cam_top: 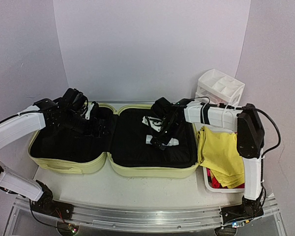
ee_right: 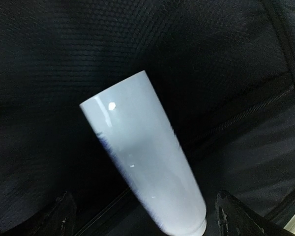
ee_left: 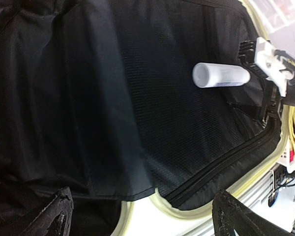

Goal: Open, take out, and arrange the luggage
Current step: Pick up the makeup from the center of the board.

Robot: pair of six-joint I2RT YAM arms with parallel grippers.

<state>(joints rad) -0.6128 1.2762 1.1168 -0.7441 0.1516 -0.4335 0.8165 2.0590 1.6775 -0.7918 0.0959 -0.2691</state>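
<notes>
The right gripper (ee_right: 143, 211) stands wide open. Its two fingers (ee_right: 64, 216) are spread to either side of a white tube (ee_right: 142, 157), and neither touches it. The tube lies between them on black lining, one end close to the wrist and the other pointing away from it. That lining belongs to the right half of the luggage (cam_top: 147, 171), which lies opened flat directly beneath this gripper, with its pale yellow-green rim showing around it. Past the gripper's right side, beyond the luggage wall, a yellow cloth (cam_top: 221, 150) drapes over a white basket (cam_top: 209, 186). A white drawer organizer (cam_top: 220, 86) stands further back. The left gripper (ee_left: 147, 216) is also wide open and holds nothing. It hangs over the luggage's left half, and the tube lies well ahead of its fingertips.
</notes>
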